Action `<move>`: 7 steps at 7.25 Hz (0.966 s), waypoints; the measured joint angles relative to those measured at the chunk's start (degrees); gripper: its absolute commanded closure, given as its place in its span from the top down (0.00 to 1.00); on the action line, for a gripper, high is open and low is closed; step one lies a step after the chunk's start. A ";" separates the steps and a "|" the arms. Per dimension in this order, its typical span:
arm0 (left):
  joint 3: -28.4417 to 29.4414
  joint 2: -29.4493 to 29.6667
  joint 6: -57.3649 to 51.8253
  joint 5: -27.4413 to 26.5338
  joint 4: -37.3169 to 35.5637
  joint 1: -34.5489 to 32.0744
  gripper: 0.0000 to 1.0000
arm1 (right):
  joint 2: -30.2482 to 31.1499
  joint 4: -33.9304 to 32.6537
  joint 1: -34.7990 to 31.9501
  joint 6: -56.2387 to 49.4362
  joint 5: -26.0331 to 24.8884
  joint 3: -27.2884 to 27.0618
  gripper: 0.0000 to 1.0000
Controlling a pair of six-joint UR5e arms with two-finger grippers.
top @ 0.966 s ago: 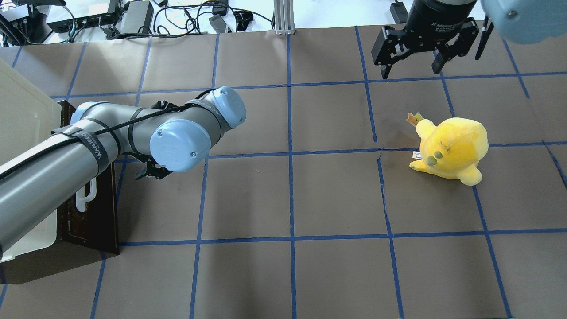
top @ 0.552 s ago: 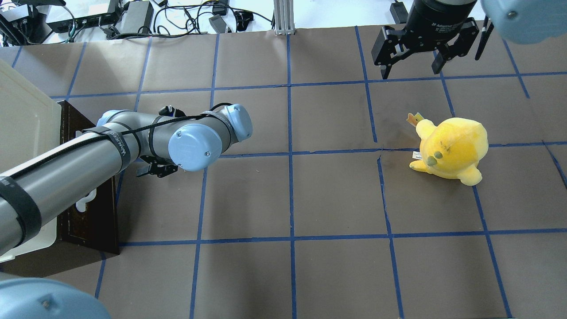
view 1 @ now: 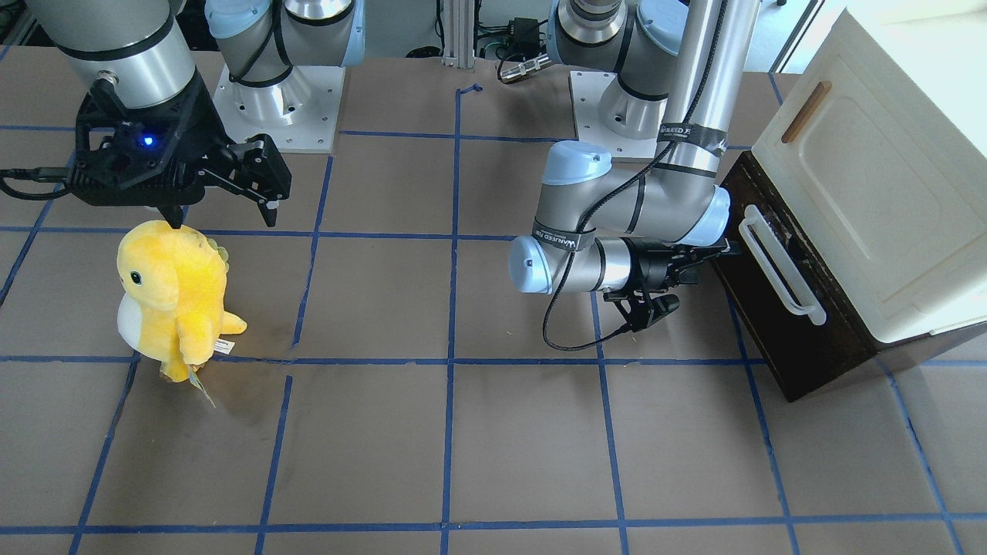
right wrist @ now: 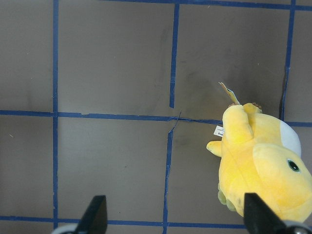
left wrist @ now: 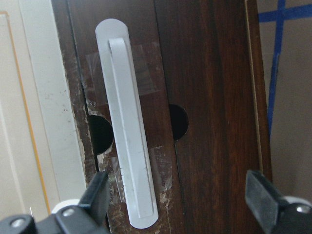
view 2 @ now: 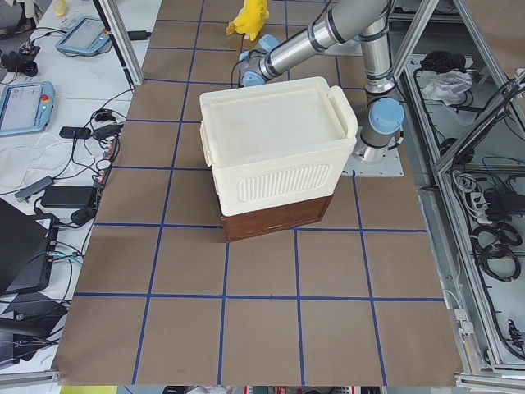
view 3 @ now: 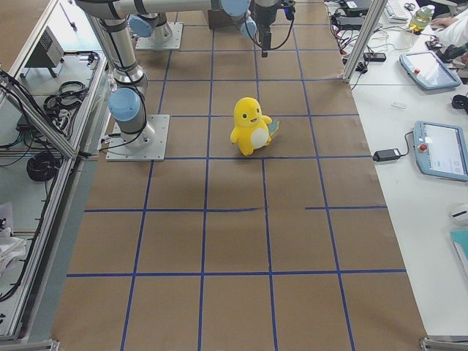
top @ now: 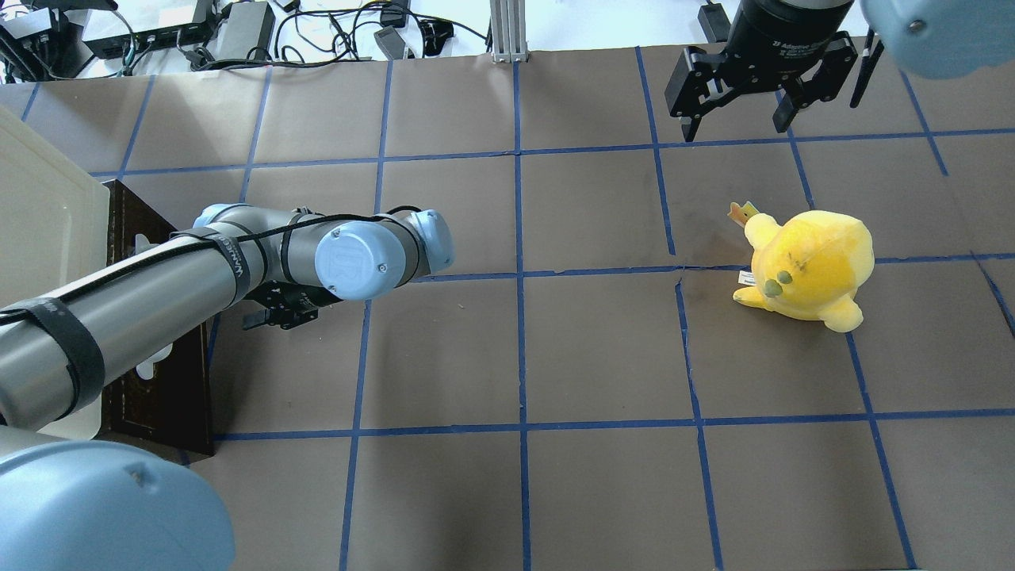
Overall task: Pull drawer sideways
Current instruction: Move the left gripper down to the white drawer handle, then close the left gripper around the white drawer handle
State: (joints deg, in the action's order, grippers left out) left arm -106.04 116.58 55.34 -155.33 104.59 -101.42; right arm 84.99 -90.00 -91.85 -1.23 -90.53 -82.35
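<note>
Swinging round since a second ago, squares wide-spread left gripper [left wrist: 178, 200] onto white bar handle [left wrist: 127, 131] of drawer [left wrist: 209, 97]; grasp likely next.

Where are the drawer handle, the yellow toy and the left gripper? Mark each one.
drawer handle [left wrist: 130, 136], left wrist view, middle of the white bar.
yellow toy [view 1: 166, 285], front-facing view, middle of its body.
left gripper [left wrist: 179, 192], left wrist view, midway between its open fingertips.

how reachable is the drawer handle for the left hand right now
Probably yes: the left hand is open and faces the drawer, with nothing between it and the handle, which sits off-centre.
</note>
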 measured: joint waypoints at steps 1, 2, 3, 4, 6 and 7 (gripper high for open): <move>0.66 0.24 0.66 0.04 1.56 0.69 1.00 | 0.00 0.00 0.00 0.00 0.00 0.00 1.00; 1.49 0.31 0.86 -0.01 3.90 1.53 1.00 | 0.00 0.00 0.00 0.00 -0.02 0.00 1.00; 2.30 0.31 0.88 -0.58 6.92 2.59 1.00 | 0.00 0.00 0.00 0.00 -0.04 0.00 1.00; 2.90 0.31 0.91 -1.50 9.91 3.84 1.00 | 0.00 0.00 0.00 0.00 -0.02 0.00 1.00; 3.22 0.37 2.98 -2.25 12.35 5.43 1.00 | 0.00 0.00 0.00 0.00 0.00 0.00 1.00; 3.06 0.44 4.95 -2.29 12.63 5.62 0.94 | 0.00 0.00 0.00 -0.02 0.00 0.00 1.00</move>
State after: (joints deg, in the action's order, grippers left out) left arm -102.98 117.03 60.29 -157.62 117.23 -95.81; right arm 84.99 -90.00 -91.85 -1.25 -90.53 -82.35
